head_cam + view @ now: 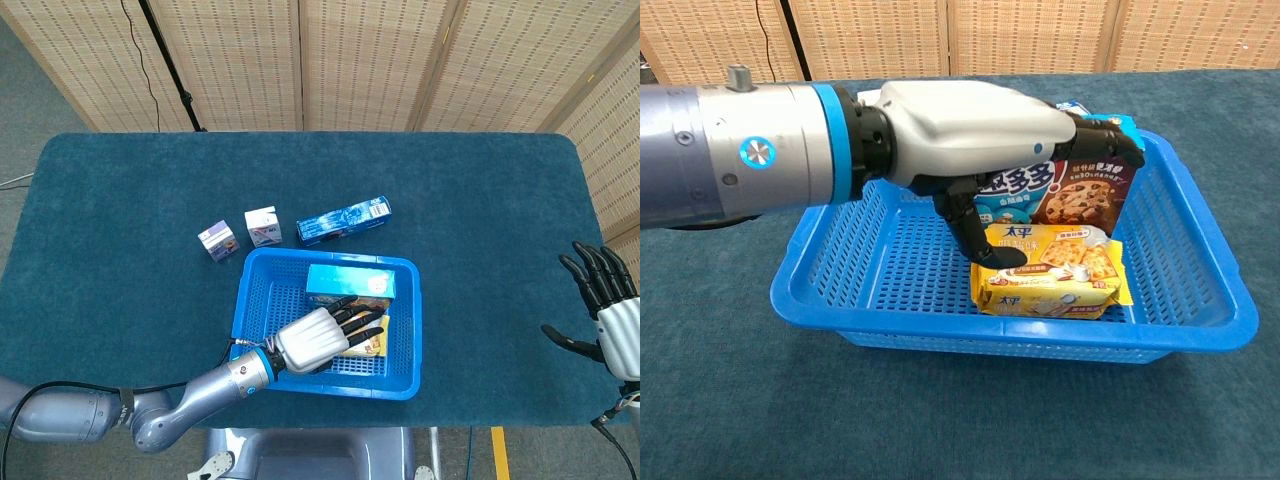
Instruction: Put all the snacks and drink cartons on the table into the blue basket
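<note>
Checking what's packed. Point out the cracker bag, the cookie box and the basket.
cracker bag (1050, 278), chest view, front face
cookie box (1080, 190), chest view, front panel
basket (1040, 342), chest view, near rim

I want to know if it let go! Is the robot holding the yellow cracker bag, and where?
Cannot tell. The left hand is over the yellow cracker bag in the blue basket, thumb at its left end. The right hand holds nothing.
</note>
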`<state>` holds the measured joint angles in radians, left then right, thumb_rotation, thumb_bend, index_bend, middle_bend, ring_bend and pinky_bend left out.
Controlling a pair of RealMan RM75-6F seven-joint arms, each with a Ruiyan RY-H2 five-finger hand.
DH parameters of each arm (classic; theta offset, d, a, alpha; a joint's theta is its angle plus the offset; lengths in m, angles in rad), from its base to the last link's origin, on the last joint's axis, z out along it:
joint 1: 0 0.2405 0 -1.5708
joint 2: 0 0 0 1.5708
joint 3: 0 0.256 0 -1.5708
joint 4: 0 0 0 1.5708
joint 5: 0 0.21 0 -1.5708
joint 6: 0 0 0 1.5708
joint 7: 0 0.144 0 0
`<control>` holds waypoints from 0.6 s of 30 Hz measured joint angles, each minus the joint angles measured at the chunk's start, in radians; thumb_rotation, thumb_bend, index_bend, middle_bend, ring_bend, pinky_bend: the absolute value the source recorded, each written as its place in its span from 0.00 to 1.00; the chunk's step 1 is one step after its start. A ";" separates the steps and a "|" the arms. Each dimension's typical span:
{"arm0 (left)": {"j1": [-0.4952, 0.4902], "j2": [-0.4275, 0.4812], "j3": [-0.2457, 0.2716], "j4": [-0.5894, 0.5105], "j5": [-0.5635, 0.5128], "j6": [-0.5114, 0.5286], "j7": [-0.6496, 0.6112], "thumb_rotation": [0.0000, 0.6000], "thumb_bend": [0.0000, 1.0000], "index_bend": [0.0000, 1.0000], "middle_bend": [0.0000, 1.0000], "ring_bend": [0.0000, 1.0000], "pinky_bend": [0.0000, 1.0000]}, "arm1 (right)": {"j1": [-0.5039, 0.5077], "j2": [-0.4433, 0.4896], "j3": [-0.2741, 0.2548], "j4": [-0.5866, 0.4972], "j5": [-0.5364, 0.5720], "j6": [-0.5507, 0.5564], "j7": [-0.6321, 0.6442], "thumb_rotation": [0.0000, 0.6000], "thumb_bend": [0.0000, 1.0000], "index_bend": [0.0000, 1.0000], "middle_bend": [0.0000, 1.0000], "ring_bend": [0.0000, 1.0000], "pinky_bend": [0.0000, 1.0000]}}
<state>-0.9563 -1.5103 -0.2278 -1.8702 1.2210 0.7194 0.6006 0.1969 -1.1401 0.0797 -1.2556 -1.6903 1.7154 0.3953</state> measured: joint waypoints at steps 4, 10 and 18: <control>0.019 0.056 -0.002 -0.065 0.024 0.039 -0.055 1.00 0.30 0.00 0.00 0.00 0.00 | -0.002 0.000 -0.001 -0.004 -0.003 0.003 -0.004 1.00 0.00 0.00 0.00 0.00 0.00; 0.091 0.200 -0.020 -0.162 0.114 0.143 -0.196 1.00 0.30 0.00 0.00 0.00 0.00 | -0.004 0.001 -0.003 -0.012 -0.011 0.008 -0.014 1.00 0.00 0.00 0.00 0.00 0.00; 0.201 0.399 -0.081 -0.112 0.033 0.286 -0.385 1.00 0.30 0.00 0.00 0.00 0.00 | 0.004 -0.003 -0.010 -0.025 -0.030 -0.003 -0.037 1.00 0.00 0.00 0.00 0.00 0.00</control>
<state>-0.7549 -1.1113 -0.3087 -1.9821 1.2536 1.0050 0.2151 0.2011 -1.1433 0.0695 -1.2803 -1.7199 1.7126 0.3583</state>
